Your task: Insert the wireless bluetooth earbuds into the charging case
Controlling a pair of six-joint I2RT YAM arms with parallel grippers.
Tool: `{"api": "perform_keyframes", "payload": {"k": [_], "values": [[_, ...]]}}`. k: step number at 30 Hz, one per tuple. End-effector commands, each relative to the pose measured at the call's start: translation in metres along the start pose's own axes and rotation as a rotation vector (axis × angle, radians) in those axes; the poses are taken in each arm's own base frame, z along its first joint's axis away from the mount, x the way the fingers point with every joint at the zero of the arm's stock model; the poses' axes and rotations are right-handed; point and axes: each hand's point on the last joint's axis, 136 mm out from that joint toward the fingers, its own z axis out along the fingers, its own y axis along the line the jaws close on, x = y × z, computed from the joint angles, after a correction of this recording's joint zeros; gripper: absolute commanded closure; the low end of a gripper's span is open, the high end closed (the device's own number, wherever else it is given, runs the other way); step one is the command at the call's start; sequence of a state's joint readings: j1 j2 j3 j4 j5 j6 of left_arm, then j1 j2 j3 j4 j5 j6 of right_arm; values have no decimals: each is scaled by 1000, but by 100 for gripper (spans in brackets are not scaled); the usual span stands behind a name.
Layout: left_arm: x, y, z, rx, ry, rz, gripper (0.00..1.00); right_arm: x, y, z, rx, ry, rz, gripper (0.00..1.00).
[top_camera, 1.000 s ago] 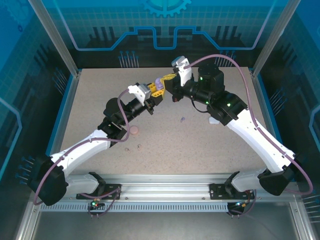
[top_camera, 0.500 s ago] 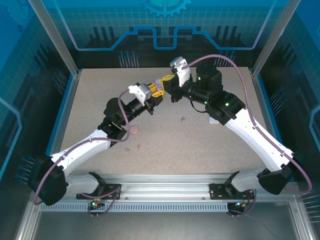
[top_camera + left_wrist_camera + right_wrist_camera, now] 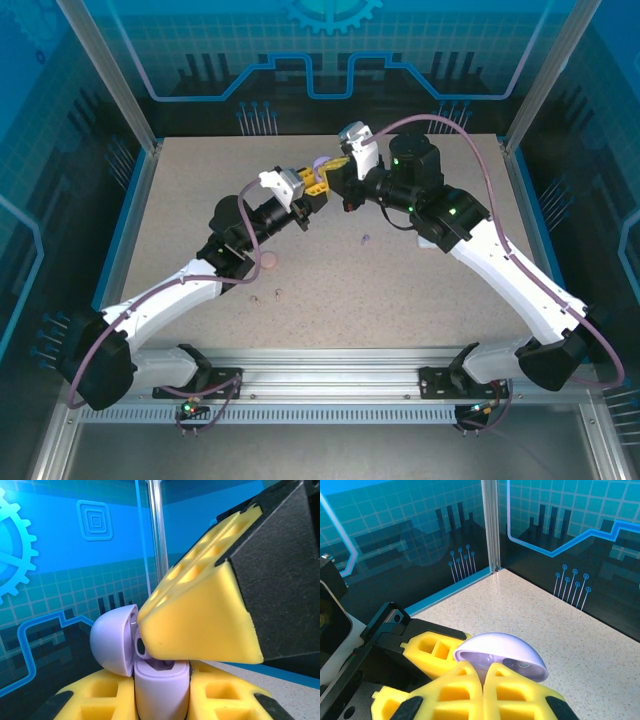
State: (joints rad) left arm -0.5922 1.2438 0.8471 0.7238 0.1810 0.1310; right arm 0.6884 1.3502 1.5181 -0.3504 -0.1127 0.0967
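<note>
My left gripper is shut on a purple charging case, held upright above the table with its lid flipped open. From above, the right gripper comes down onto the case with its yellow fingers pressed almost together on a purple earbud. That earbud sits at the case's mouth, partly in a socket. The top view shows both grippers meeting at the table's back middle, left gripper and right gripper, with the case between them. Another purple earbud lies loose on the table.
A pink round case lies beside the left forearm, and two tiny earbuds sit nearer the front. The enclosure's back wall and corner post stand close behind the grippers.
The right gripper has shifted slightly left and down onto the open case. The left arm has held the case still.
</note>
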Motion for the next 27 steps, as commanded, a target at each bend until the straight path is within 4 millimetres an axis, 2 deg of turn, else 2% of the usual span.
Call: {"api": "perform_keyframes", "payload": {"k": [1,4,6,9,12,15,18,21,24,27], "values": [[-29,0,3,5,-78,23,100,1,9,-7,-26,7,-16,80],[-28,-1,3,7,-76,23,100,-8,7,-13,-12,-21,-7,66],[-26,0,4,5,-71,19,100,-18,7,-18,-7,-48,2,62],[-24,1,4,0,-69,17,100,-39,9,-35,-10,-102,21,51],[-21,1,4,-4,-64,13,100,-62,9,-62,7,-175,34,41],[-20,2,4,-10,-66,14,100,-75,-2,-91,64,-238,78,36],[-20,2,4,-12,-68,16,100,-73,-24,-109,165,-252,146,32],[-20,4,3,-23,-69,20,100,-45,-60,-110,314,-184,279,32],[-19,6,3,-35,-68,24,100,6,-99,-97,458,-43,456,32],[-20,9,2,-52,-74,27,100,74,-132,-77,607,143,629,32]]}}
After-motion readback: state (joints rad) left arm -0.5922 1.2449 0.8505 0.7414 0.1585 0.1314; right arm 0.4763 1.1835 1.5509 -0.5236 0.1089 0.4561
